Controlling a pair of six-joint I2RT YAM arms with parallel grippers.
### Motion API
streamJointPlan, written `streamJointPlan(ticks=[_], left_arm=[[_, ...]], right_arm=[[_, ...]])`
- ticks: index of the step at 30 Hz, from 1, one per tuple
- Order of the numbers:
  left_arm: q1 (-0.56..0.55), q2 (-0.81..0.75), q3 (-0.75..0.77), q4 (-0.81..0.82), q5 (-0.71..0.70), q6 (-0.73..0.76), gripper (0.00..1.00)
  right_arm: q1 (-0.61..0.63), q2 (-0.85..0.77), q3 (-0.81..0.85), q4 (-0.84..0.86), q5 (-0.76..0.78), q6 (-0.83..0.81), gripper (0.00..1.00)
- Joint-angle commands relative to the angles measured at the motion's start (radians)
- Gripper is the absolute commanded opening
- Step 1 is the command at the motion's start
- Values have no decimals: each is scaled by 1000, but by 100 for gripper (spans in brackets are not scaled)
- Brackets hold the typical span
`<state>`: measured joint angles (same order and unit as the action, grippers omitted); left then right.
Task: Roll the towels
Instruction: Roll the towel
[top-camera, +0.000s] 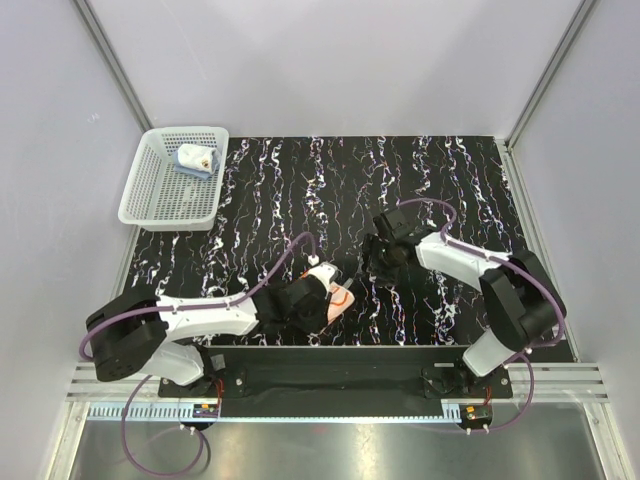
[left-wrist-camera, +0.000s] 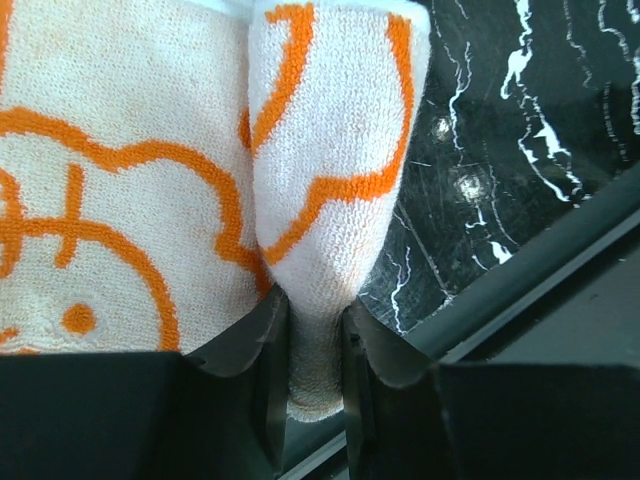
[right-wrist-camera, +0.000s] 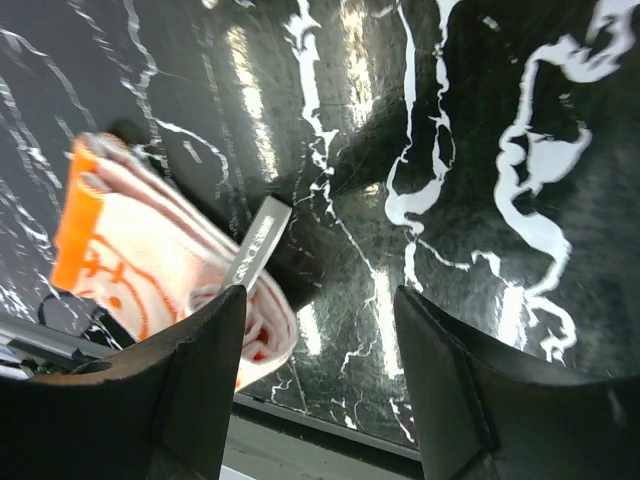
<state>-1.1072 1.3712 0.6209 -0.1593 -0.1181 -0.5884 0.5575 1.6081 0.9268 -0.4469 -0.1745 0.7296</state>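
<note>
The orange flower-print towel (top-camera: 341, 298) lies partly rolled near the table's front edge, white side out. In the left wrist view a rolled fold of this towel (left-wrist-camera: 335, 150) runs down between the fingers, and my left gripper (left-wrist-camera: 316, 340) is shut on it. My right gripper (top-camera: 381, 254) hovers to the right of the towel, apart from it. In the right wrist view the right gripper (right-wrist-camera: 320, 320) stands open over bare table, with the towel (right-wrist-camera: 140, 250) off to its left. The light blue towel (top-camera: 195, 160) sits bundled in the basket.
A white perforated basket (top-camera: 150, 195) stands at the table's back left corner. The black marbled tabletop (top-camera: 400, 180) stretches between the arms and the back wall. A metal rail (top-camera: 340, 375) runs along the near edge.
</note>
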Motion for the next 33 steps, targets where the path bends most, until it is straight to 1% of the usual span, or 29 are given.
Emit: streamJointPlan(ticks=[1, 5, 7, 12, 17, 18, 21, 22, 24, 29, 33], left_arm=[[44, -35, -29, 99, 162, -17, 10], [107, -32, -61, 155, 250, -56, 10], [130, -31, -91, 228, 316, -74, 9], [210, 2, -141, 395, 469, -145, 6], [265, 61, -165, 492, 551, -214, 3], [273, 68, -171, 518, 570, -224, 0], [316, 84, -203, 596, 619, -272, 0], [335, 91, -208, 609, 629, -281, 0], [348, 97, -214, 609, 630, -291, 0], [372, 108, -231, 622, 638, -309, 0], [394, 123, -245, 667, 684, -340, 0]], right_arm=[[-4, -105, 53, -70, 92, -13, 68], [-4, -236, 11, -73, 135, 11, 71], [-4, -278, -29, -56, 132, 25, 72], [-2, -401, -118, 25, 40, 45, 72], [-1, -464, -233, 163, -63, 96, 74], [1, -465, -250, 184, -72, 106, 74], [13, -464, -336, 295, -115, 155, 74], [19, -453, -350, 350, -125, 165, 74], [31, -435, -370, 391, -141, 180, 75], [90, -355, -373, 490, -128, 194, 74], [119, -291, -359, 554, -125, 208, 75]])
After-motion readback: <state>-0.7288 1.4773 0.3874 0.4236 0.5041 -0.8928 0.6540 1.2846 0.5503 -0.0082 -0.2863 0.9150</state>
